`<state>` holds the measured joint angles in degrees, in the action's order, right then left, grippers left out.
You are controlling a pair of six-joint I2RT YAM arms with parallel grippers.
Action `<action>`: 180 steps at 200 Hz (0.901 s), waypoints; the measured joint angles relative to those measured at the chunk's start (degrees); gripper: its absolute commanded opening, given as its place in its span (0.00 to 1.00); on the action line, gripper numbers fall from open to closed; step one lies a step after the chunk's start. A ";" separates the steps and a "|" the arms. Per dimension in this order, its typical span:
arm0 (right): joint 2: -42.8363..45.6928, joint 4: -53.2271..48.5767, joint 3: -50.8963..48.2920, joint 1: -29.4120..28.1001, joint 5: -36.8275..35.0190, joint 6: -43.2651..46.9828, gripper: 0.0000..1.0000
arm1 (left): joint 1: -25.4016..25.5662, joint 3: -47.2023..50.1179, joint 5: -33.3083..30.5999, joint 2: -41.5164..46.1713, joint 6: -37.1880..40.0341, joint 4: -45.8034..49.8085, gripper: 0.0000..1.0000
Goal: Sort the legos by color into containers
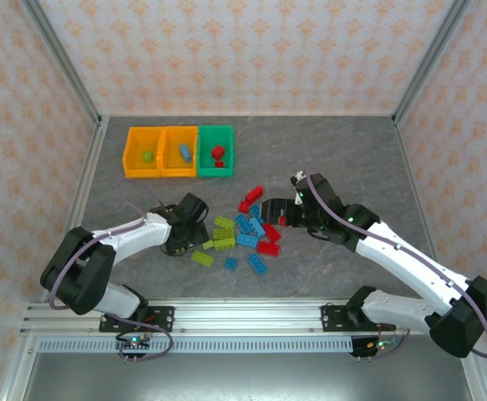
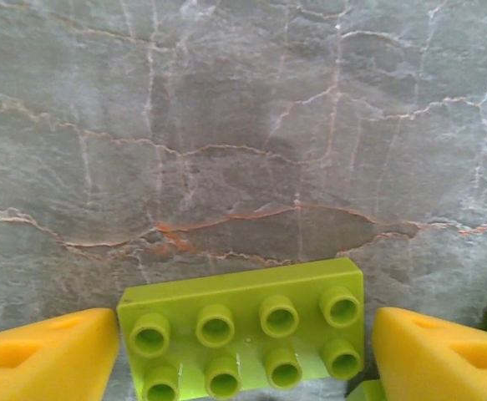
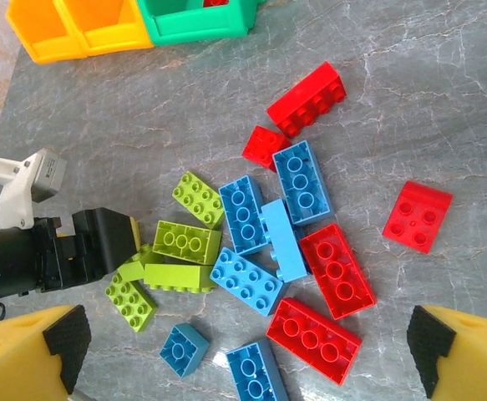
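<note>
A pile of red, light blue and lime green legos (image 1: 247,234) lies mid-table. One lime green 2x4 brick (image 2: 243,334), studs up, sits between the yellow fingers (image 2: 43,355) of my left gripper (image 2: 243,363), which is open with a thin gap at the brick's right end. From above, the left gripper (image 1: 181,242) is at the pile's left edge. My right gripper (image 3: 247,359) hangs wide open above the pile, holding nothing; from above it (image 1: 270,213) is over the pile's right side. Two orange bins (image 1: 143,152) (image 1: 179,150) and a green bin (image 1: 216,150) stand in a row at the back.
The left orange bin holds a green brick (image 1: 146,155), the middle one a blue brick (image 1: 185,152), and the green bin red bricks (image 1: 218,153). A lone red plate (image 3: 418,215) lies right of the pile. Walls enclose the table on three sides.
</note>
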<state>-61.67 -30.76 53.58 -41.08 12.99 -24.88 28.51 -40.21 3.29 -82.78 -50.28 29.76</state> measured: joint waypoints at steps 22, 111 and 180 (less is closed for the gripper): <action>0.00 0.00 0.00 0.00 0.48 -0.28 0.99 | 0.02 0.42 -0.74 0.15 -0.46 0.02 0.64; -2.29 0.17 1.18 -2.51 7.37 -0.83 1.00 | 0.09 0.04 -0.76 4.13 -0.63 1.42 0.44; -5.33 1.79 1.77 -4.59 9.57 -1.51 0.99 | -15.32 -21.29 -6.14 6.71 2.84 4.57 0.46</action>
<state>-67.00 -28.97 55.35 -45.67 22.57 -26.39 13.19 -61.49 -2.85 -76.07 -47.44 34.33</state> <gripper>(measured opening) 0.993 0.563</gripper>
